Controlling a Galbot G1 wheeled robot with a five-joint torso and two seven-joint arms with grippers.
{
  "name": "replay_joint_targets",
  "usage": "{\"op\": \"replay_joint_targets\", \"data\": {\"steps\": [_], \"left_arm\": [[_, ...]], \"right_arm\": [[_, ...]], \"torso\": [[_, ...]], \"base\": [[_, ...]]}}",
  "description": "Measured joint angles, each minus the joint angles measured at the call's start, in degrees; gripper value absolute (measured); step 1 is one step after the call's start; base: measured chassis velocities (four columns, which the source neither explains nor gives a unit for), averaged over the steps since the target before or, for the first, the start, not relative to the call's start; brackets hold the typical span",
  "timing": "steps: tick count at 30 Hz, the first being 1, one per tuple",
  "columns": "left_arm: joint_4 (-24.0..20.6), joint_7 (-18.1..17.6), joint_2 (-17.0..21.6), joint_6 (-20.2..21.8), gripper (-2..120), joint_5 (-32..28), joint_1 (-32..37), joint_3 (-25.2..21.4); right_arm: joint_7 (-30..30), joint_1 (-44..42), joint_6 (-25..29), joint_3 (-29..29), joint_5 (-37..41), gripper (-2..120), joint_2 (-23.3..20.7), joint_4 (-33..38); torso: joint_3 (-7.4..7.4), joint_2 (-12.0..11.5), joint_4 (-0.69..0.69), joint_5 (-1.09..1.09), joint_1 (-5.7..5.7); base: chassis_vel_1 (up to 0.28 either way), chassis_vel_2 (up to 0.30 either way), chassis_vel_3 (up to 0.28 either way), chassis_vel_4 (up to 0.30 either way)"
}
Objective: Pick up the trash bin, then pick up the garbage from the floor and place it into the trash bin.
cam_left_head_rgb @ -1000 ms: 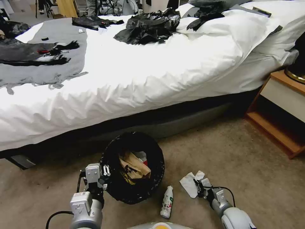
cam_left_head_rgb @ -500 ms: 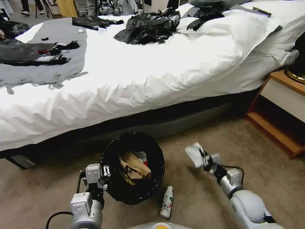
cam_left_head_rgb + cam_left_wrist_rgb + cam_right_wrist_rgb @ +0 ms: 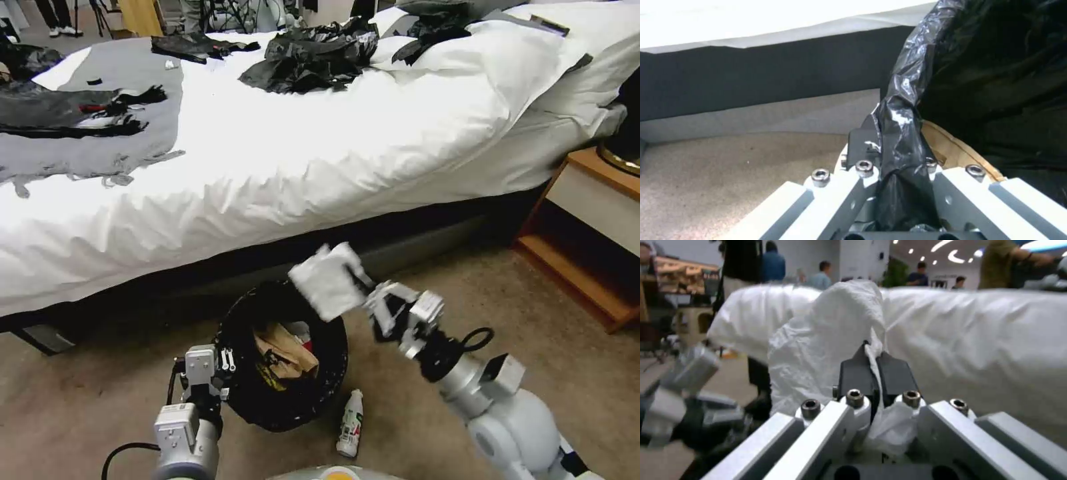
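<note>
The tissue (image 3: 328, 288) is plain white, the trash bin (image 3: 283, 413) glossy black where its liner shows (crinkled highlights run silver). Inside, a paper bag (image 3: 287, 348) is tan-brown. The small bottle (image 3: 350, 424) is white with a red-and-green label; the carpet (image 3: 467, 313) is beige.

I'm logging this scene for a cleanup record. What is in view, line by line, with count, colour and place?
trash bin: one, black liner, on carpet by the bed, rim clamped by the left tool.
tissue: one, white, held above the bin's far rim.
paper bag: one, brown, inside the bin.
bottle: one, white, lying on carpet beside the bin.
bed: one, white duvet, behind the bin.
black clothes: several, on the bed.
nightstand: one, wooden, beside the bed.
left tool: shut on the bin's rim.
right tool: shut on the tissue.
</note>
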Motion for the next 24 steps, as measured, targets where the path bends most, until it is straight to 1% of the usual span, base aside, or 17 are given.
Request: {"op": "replay_joint_targets", "data": {"steps": [1,3,6,7,9,12,13,16,22,23,24], "left_arm": [[0.0,0.0,0.0,0.0,0,0.0,0.0,0.0],[-0.1,0.0,-0.2,0.0,0,0.2,0.1,0.3],[-0.1,0.0,-0.4,0.0,0,0.4,0.2,0.6],[-0.3,0.0,-0.5,0.0,0,0.6,0.4,0.9],[-0.3,0.0,-0.5,0.0,0,0.7,0.4,0.9],[-0.6,0.0,-0.6,-0.2,0,1.0,0.8,1.2],[-0.6,0.0,-0.6,-0.2,0,1.0,0.8,1.2],[-0.7,0.0,-0.7,-0.3,0,1.4,1.0,1.6],[-0.7,0.0,-0.9,-0.3,0,1.9,1.1,2.0],[-0.7,0.0,-1.0,-0.3,0,2.0,1.1,2.1],[-0.7,0.0,-1.0,-0.3,0,2.0,1.1,2.1]], "right_arm": [[0.0,0.0,0.0,0.0,0.0,0,0.0,0.0],[0.4,0.7,0.0,-2.4,-2.2,0,-0.2,-2.6],[0.6,1.2,0.0,-3.9,-3.4,0,0.1,-4.4],[0.8,1.6,0.0,-4.9,-3.9,0,0.7,-5.9],[0.9,1.8,0.0,-5.2,-4.1,0,1.0,-6.4],[1.4,3.6,-0.1,-6.9,-5.4,0,3.0,-10.9],[1.4,3.6,-0.1,-6.9,-5.4,0,3.0,-10.9],[2.3,5.2,-0.5,-8.1,-5.8,0,4.8,-14.5],[3.9,6.3,-0.9,-9.9,-7.1,0,5.9,-17.7],[4.4,6.4,-1.1,-10.2,-7.4,0,6.1,-18.2],[4.8,6.5,-1.1,-10.4,-7.6,6,6.2,-18.4]], "torso": [[0.0,0.0,0.0,0.0,0.0],[0.0,0.0,0.0,0.0,0.0],[0.0,0.0,0.01,0.0,0.0],[0.0,0.0,0.0,0.0,0.0],[0.0,0.0,0.0,0.0,0.0],[0.0,0.0,0.01,0.0,0.0],[0.0,0.0,0.01,0.0,0.0],[0.0,0.0,0.0,-0.01,0.0],[0.0,0.0,0.0,0.0,0.0],[0.0,0.0,0.0,0.0,0.0],[0.0,0.0,0.0,0.0,0.0]], "base": [[0.0,0.0,0.0,0.0],[0.0,0.0,0.0,0.0],[0.0,0.0,0.0,0.0],[0.0,0.0,0.0,0.0],[0.0,0.0,0.0,0.0],[0.0,0.0,0.0,0.0],[0.0,0.0,0.0,0.0],[0.0,0.0,0.0,0.0],[0.0,0.0,0.0,0.0],[0.0,0.0,0.0,0.0],[0.0,0.0,0.0,0.0]]}}
